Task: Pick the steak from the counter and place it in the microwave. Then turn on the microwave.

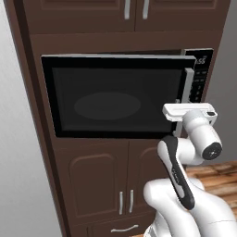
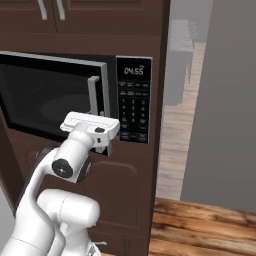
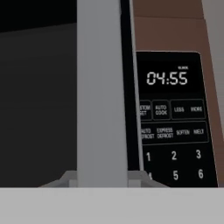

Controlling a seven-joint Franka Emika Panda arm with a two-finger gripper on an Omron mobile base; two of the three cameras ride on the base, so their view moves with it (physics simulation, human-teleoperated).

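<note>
Jaws open around the microwave (image 2: 55, 95) door handle (image 3: 101, 96), grasping nothing.

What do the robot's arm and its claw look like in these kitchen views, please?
The arm is glossy white with rounded, bulbous links, a dark grey strip along one link and dark round joint caps. The claw sits under a flat white rectangular hand block with a small dark mark. No cables show.

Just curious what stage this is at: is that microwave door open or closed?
Slightly ajar. The microwave door's handle side stands out from the keypad, showing a gap.
</note>
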